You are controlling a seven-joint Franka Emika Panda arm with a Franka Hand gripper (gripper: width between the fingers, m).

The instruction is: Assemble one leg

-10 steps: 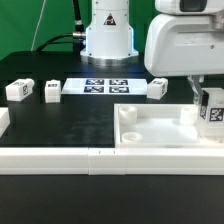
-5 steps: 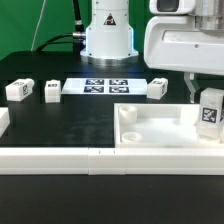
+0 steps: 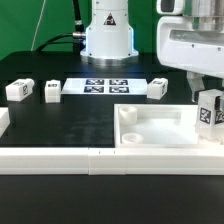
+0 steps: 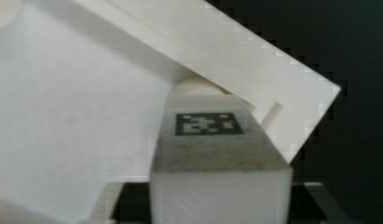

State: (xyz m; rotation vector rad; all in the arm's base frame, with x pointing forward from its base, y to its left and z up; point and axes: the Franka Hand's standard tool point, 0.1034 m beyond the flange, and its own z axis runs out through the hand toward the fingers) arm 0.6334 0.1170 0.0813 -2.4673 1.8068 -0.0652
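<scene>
My gripper (image 3: 206,98) is shut on one leg (image 3: 208,112), a small white post with a black-and-white tag, and holds it upright at the near corner of the large white tray-like panel (image 3: 160,128) on the exterior view's right. In the wrist view the leg (image 4: 220,160) runs out from between my dark fingers (image 4: 135,200), and its far end meets the panel's corner (image 4: 259,95). Whether that end sits in a corner hole is hidden. Three more legs lie on the table: two at the exterior view's left (image 3: 17,90) (image 3: 52,92) and one behind the panel (image 3: 157,88).
The marker board (image 3: 108,86) lies flat at the back, in front of the arm's base. A long white rail (image 3: 90,160) runs along the table's front edge. A white block (image 3: 3,122) sits at the far left edge.
The hand's body has turned almost in place above the leg. The leg itself has stayed at the panel's corner, still gripped.
</scene>
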